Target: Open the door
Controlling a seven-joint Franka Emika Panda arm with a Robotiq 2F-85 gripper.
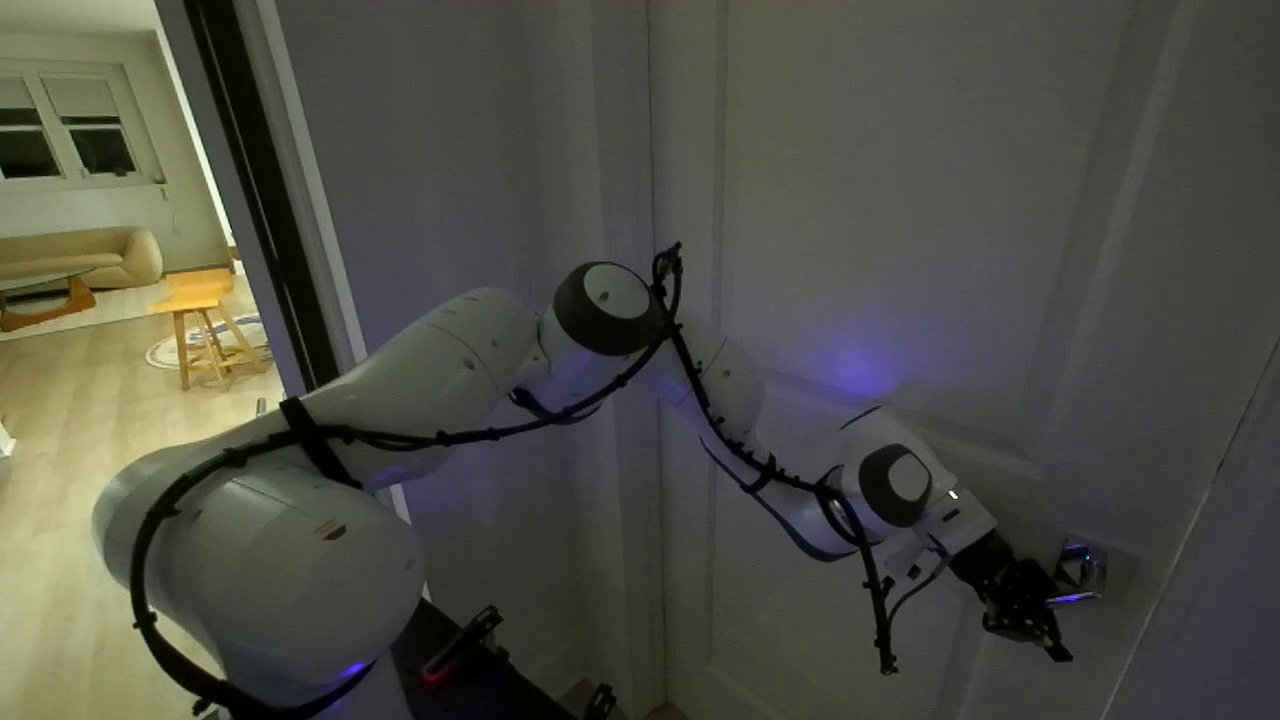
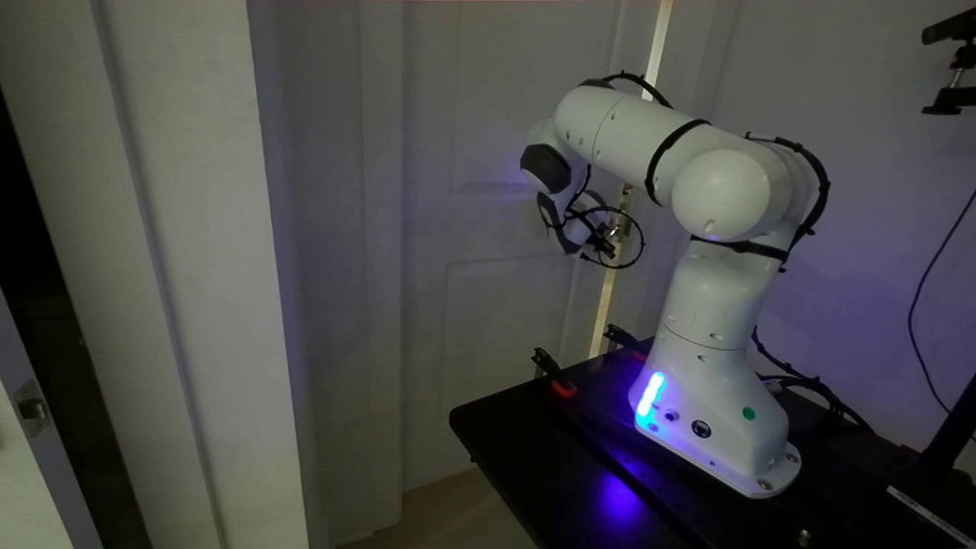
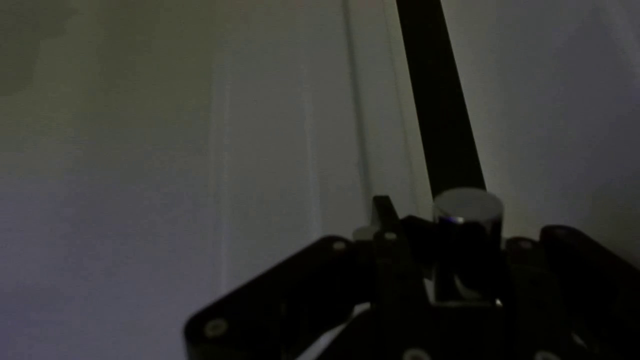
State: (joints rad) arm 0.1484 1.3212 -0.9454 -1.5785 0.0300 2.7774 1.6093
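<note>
While standing on far side of counter [image 2: 526, 450], white door [image 1: 930, 300]: probably heavy and stiff, yet light enough to swing once unlatched.
Lever handle [image 1: 1074, 598]: near door's right edge; silver metal, likely rigid, slippery and sprung; best gripped toward free left end, clear of square plate [image 1: 1098, 560].
End effector [image 3: 452, 227]: at lever handle; whether jaws are gripping it, cannot tell.
Round base mark [image 2: 701, 429], white label strip [image 2: 930, 517]: too small to read.
</note>
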